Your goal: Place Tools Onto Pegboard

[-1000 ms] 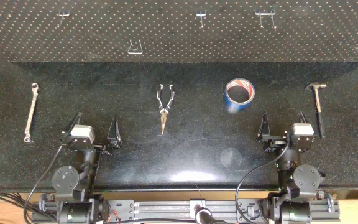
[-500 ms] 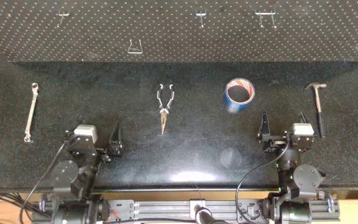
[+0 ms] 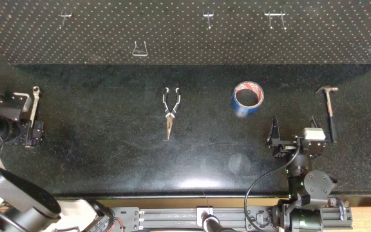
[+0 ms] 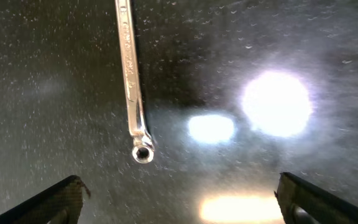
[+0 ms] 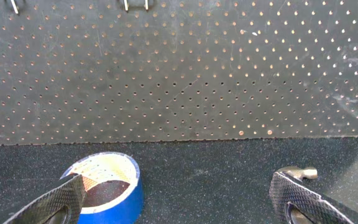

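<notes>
At nine o'clock on the black table (image 3: pixel 108 154), left gripper (image 4: pixel 188 208) low over the wrench (image 4: pixel 129 74), fingers spread wide and pinching nothing; ring end of the wrench just ahead of the gap; wrench flat on the table, running roughly twelve to six. Toward four o'clock, right gripper (image 3: pixel 294 127) likewise spread and holding nothing; roll of tape (image 3: pixel 247 96) at its eleven o'clock, hammer (image 3: pixel 330 106) at its one o'clock; pliers (image 3: pixel 171 111) flat near the centre, tips toward six. Across twelve o'clock, pegboard (image 3: pixel 185 32) with metal hooks (image 3: pixel 140 49).
</notes>
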